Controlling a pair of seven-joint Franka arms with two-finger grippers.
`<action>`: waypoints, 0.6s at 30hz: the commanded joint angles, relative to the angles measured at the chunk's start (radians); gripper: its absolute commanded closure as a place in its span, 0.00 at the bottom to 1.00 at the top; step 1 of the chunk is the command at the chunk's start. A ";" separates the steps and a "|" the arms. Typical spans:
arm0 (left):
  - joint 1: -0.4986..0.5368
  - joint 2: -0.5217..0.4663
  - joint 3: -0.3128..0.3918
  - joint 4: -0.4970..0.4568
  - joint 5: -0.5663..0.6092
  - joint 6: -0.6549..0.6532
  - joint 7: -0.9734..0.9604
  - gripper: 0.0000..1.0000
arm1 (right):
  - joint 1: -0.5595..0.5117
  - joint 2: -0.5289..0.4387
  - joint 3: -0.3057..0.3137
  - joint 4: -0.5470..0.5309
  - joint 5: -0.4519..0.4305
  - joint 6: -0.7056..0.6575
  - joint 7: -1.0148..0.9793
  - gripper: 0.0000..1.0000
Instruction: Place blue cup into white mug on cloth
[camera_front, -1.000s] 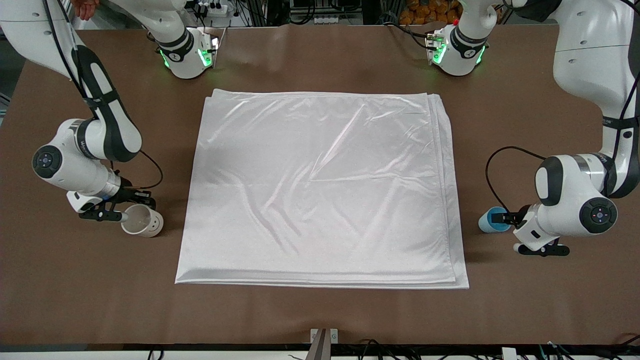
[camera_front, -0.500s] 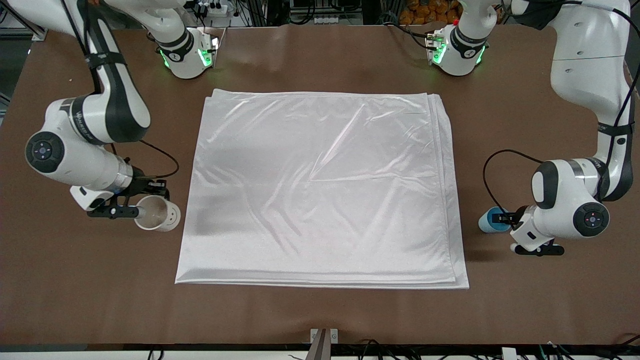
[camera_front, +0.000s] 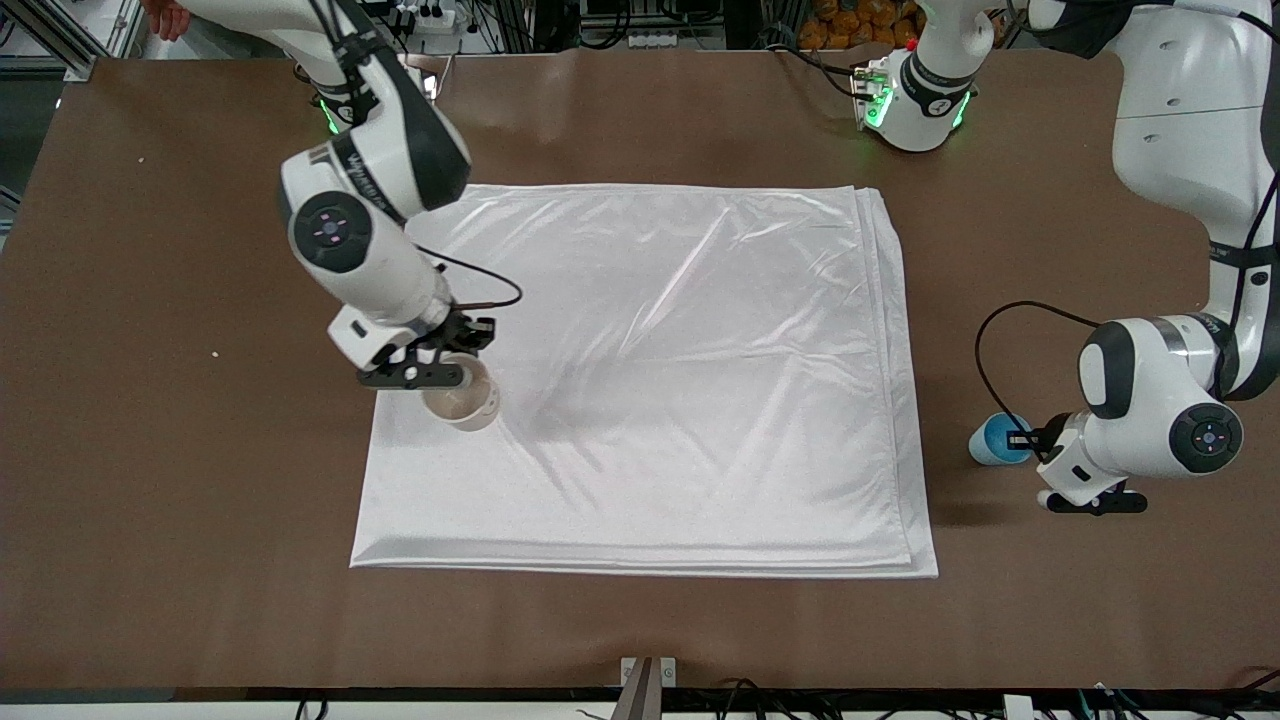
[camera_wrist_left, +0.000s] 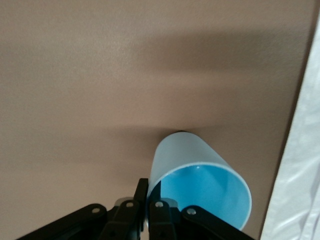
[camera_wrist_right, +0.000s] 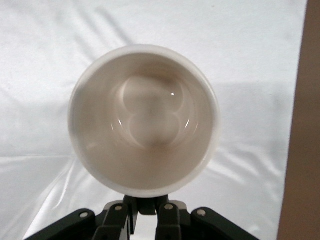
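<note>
I am holding the mug (camera_front: 461, 402) in the right hand (camera_front: 432, 368), fingers closed on its handle, over the cloth (camera_front: 650, 380) at the edge toward the right arm's end of the bench (camera_front: 150, 300). The mug is hanging mouth-up. The left hand (camera_front: 1040, 437) is pinching the rim of the cup (camera_front: 995, 440), which is on the bench just off the cloth at the left arm's end.

Step in hand, as I judge it: I am positioning the mug for set-down. Next: lower it upright, release, then carry the cup over.
</note>
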 joint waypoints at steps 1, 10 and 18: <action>-0.001 -0.004 0.003 -0.001 0.010 0.001 -0.003 1.00 | 0.071 0.067 -0.009 0.061 0.008 0.028 0.052 1.00; -0.013 -0.062 -0.008 0.001 0.007 -0.001 -0.050 1.00 | 0.172 0.163 -0.010 0.105 0.007 0.103 0.052 1.00; -0.018 -0.096 -0.100 0.002 -0.059 -0.016 -0.182 1.00 | 0.243 0.277 -0.010 0.193 -0.003 0.109 0.039 1.00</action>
